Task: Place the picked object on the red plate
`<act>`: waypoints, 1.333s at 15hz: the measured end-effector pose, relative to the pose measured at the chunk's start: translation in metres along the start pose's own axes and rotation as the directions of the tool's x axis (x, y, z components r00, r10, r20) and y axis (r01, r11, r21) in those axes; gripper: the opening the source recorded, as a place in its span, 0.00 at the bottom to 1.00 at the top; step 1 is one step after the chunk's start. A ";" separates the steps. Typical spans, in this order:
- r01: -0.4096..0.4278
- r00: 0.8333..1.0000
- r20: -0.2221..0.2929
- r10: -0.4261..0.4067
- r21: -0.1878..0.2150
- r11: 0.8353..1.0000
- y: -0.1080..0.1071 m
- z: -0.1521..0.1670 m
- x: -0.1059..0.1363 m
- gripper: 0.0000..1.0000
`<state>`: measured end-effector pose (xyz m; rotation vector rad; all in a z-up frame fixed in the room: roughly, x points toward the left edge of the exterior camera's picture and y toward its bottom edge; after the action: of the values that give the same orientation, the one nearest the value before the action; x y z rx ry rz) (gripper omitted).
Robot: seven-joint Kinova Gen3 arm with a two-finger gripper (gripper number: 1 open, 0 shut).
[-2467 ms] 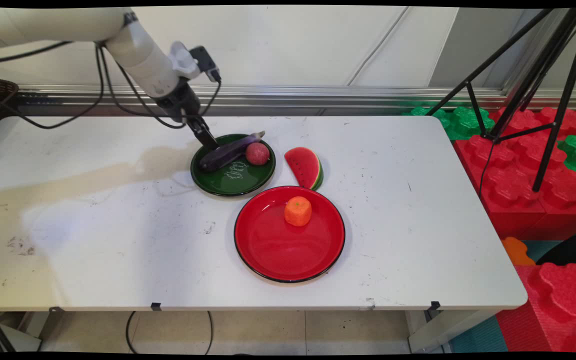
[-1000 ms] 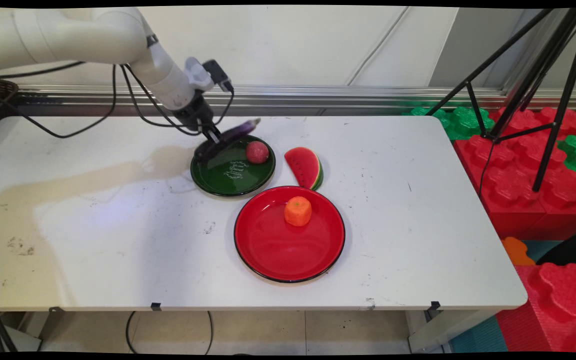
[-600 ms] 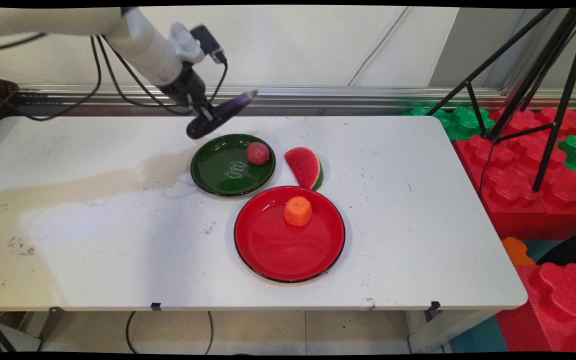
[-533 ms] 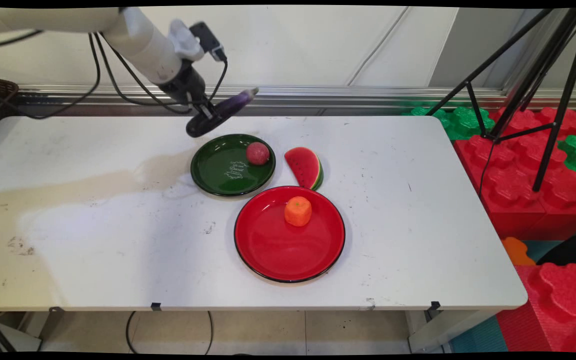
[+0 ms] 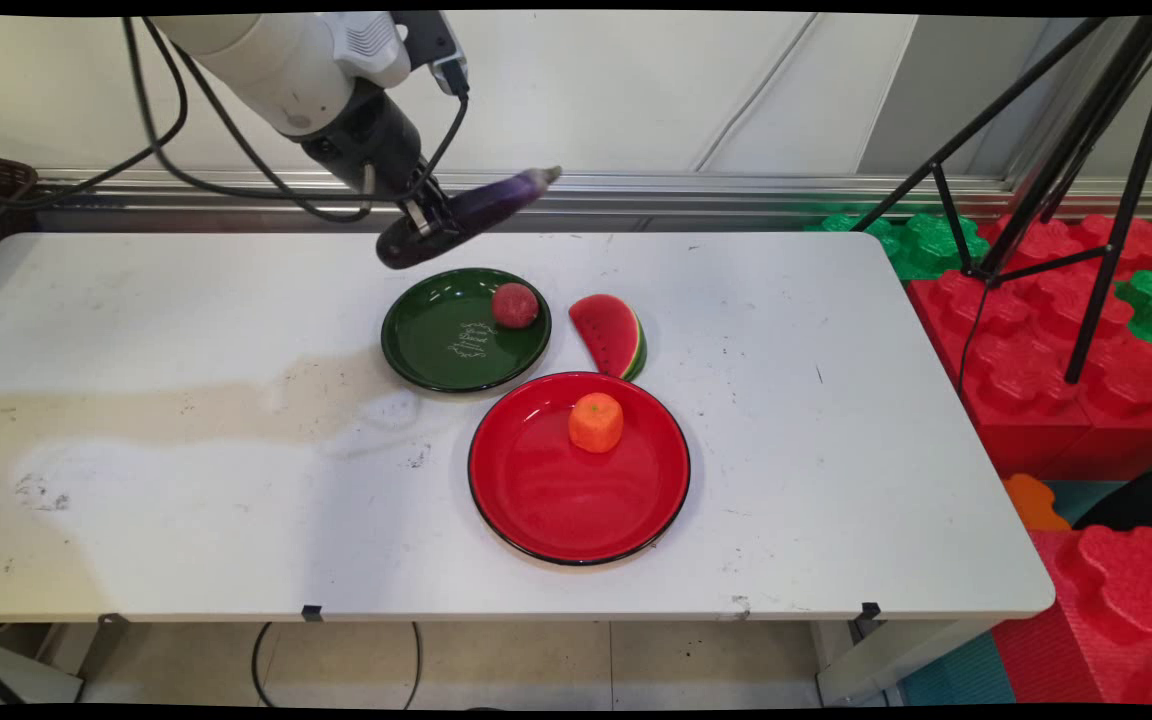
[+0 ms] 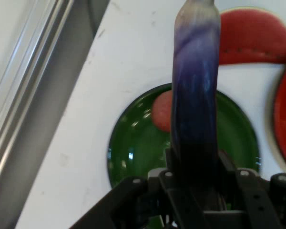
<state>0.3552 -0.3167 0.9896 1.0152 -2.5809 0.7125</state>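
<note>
While claw [image 5: 428,216] grips, eggplant [image 5: 481,209] tilted, tip upper-right

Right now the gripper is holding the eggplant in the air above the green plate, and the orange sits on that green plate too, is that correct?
Not quite. The gripper does hold the eggplant above the green plate, but the orange sits on the red plate; the main view shows it.

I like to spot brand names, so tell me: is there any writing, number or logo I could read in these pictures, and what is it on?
White script in the middle of the green plate: too small to read.
Nothing readable on the eggplant in the gripper, the red plate, the watermelon slice or the table.
</note>
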 end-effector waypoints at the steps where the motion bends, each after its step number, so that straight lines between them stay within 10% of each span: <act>1: -0.013 1.000 0.005 0.013 -0.013 1.000 0.011 -0.009 0.003 0.00; 11: 0.034 0.992 0.127 -0.023 -0.086 0.996 0.115 -0.051 0.017 0.00; 20: 0.106 0.975 0.207 -0.083 -0.102 0.989 0.173 -0.021 0.025 0.00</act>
<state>0.2185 -0.2101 0.9582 1.2213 -2.6847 0.4550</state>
